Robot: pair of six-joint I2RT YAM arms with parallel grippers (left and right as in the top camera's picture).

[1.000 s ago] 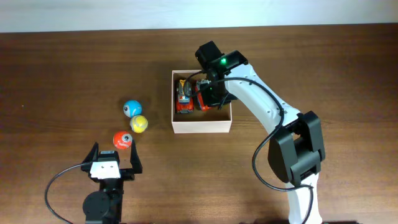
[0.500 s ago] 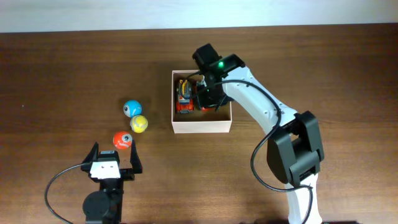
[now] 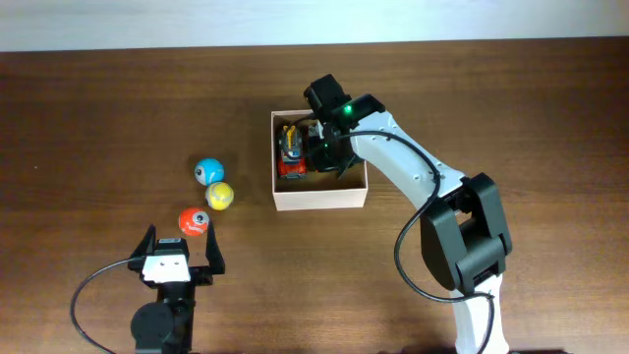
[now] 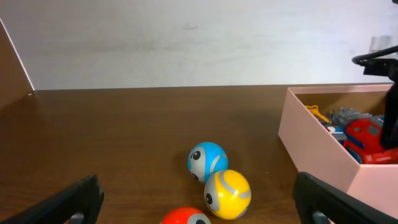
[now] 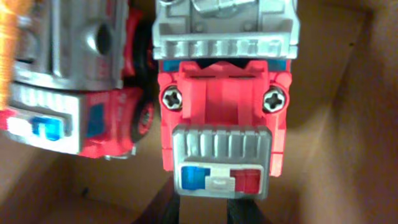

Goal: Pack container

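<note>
Two toy fire trucks [image 3: 292, 152] sit in the container [image 3: 319, 200], mid-table toward the far edge. Right gripper [image 5: 204, 206] is inside over one truck, grip unclear. Left gripper [image 3: 180, 248] is spread wide at the near edge.

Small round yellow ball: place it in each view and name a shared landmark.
Overhead: small round yellow ball, left of centre, between blue ball and orange-red ball.
Left wrist: bottom centre, below the blue ball.
Right wrist: not in it.
Shared landmark: square cream-walled cardboard container, on its right.
</note>
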